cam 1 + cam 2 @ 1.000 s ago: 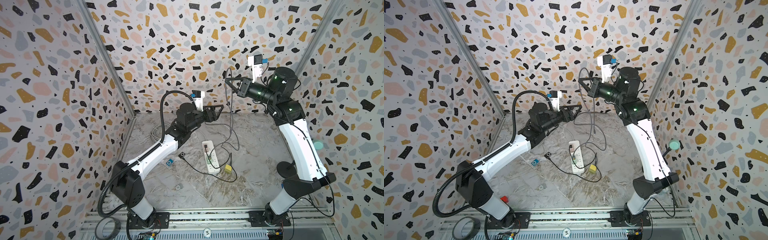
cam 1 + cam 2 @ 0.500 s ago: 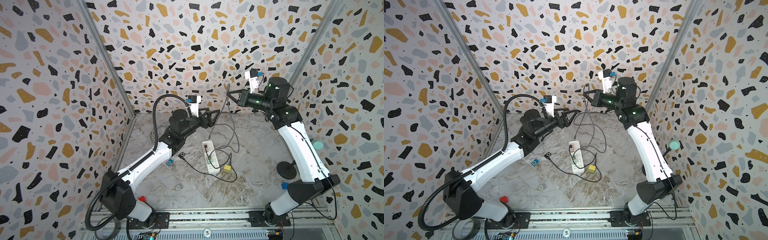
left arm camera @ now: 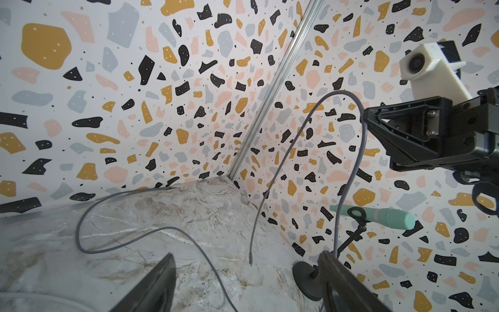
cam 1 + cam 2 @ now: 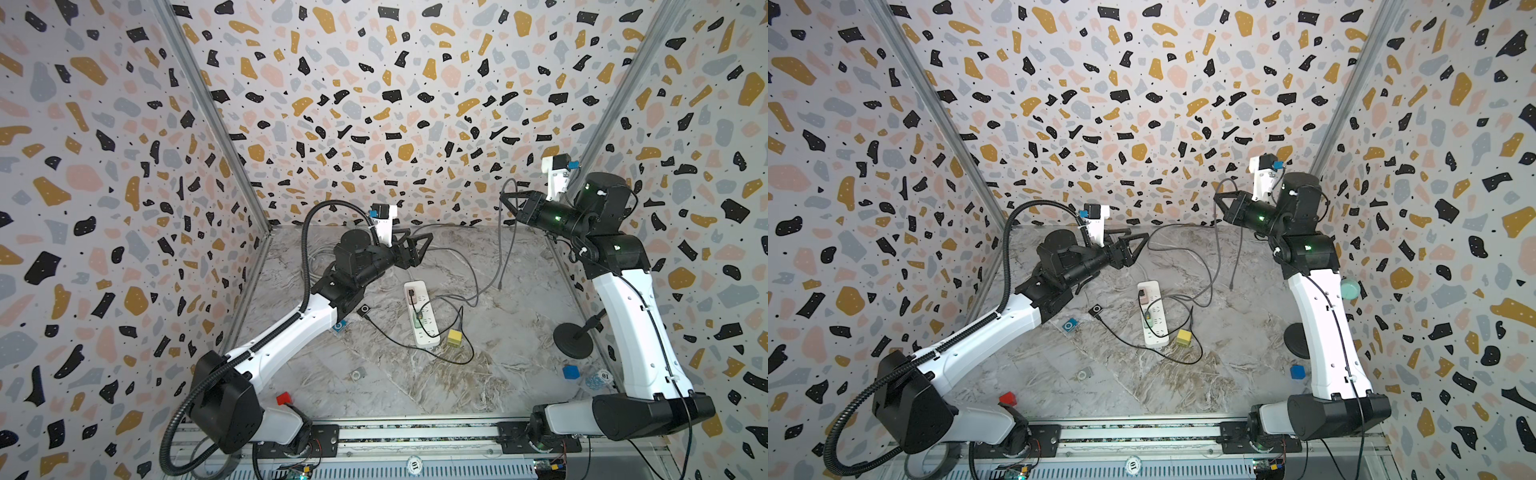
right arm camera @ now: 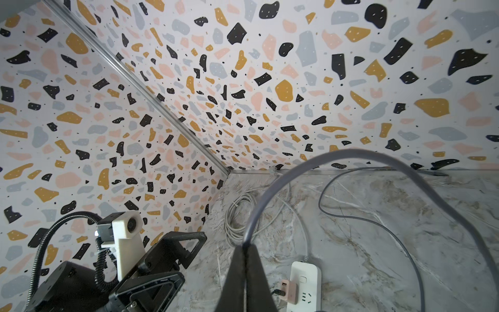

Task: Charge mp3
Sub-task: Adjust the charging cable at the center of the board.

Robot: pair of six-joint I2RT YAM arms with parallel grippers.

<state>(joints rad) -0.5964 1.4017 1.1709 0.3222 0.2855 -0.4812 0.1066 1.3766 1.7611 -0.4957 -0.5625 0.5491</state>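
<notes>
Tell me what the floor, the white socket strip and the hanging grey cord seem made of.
The floor: probably a printed marble-look sheet, satin; creases show; white socket strip: smooth moulded plastic, slight sheen; grey cord: flexible rubbery sheath, matte; it bends in a smooth arc.

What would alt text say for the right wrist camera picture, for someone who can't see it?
The right hand pinches a grey cable that arches over a marble table. On it lies a white power strip with a pink adapter plugged in; the left hand is open nearby.
</notes>
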